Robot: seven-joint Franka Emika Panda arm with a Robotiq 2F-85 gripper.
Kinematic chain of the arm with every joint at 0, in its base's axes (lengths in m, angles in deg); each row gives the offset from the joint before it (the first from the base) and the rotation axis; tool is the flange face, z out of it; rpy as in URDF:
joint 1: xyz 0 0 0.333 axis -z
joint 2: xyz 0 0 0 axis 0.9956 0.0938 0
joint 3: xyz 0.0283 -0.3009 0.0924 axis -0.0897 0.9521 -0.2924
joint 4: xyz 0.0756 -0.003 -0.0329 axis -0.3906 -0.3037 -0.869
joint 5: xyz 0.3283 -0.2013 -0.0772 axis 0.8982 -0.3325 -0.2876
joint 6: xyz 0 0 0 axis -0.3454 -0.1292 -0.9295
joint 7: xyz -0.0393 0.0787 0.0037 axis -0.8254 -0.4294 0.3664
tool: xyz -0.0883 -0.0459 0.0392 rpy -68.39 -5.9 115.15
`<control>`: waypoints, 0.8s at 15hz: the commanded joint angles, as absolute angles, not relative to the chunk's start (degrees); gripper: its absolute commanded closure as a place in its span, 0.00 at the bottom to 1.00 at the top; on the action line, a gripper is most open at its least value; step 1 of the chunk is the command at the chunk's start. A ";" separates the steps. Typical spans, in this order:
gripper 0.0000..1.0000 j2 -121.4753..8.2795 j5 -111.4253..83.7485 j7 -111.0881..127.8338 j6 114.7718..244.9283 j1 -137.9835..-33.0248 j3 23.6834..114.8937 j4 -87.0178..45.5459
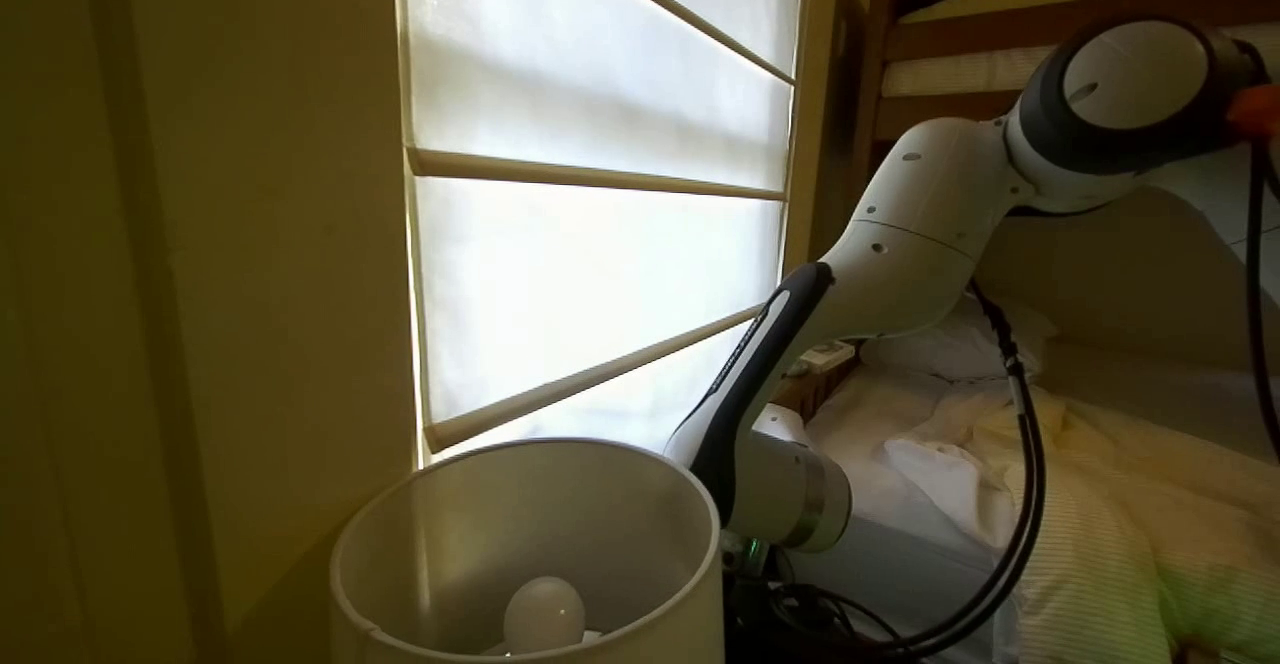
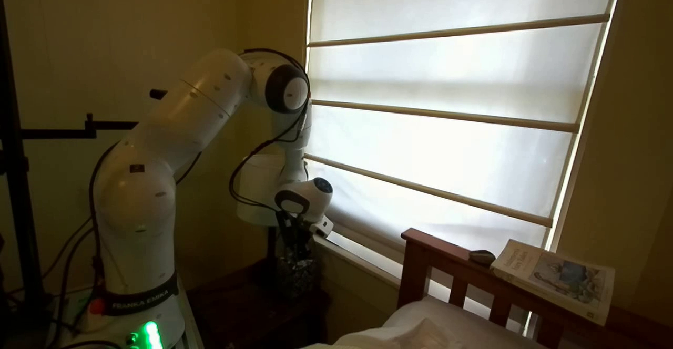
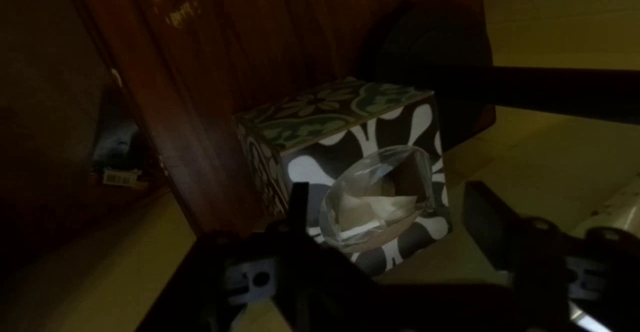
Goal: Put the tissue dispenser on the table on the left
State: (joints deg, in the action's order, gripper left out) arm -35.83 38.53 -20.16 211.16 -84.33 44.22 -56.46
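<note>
Jaws spread apart; tissue dispenser [image 3: 345,164], askew to them, could be tipped if clipped by one finger [image 3: 298,203].

The tissue dispenser [image 3: 337,159] looks like matt card, its film [image 3: 367,174] glossy plastic, the table [image 3: 205,87] scuffed wood.

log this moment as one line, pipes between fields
jaws: open | tissue dispenser: below jaws, not gripped | lamp base: on wooden table, near dispenser | stage: pre-grasp or post-release, unclear
</note>
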 commanded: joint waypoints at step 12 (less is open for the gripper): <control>0.00 -46.93 40.95 -3.41 220.25 -88.73 58.15 -75.67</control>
State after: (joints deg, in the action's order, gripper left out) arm -40.29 43.18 -11.29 218.27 -81.88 51.72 -65.72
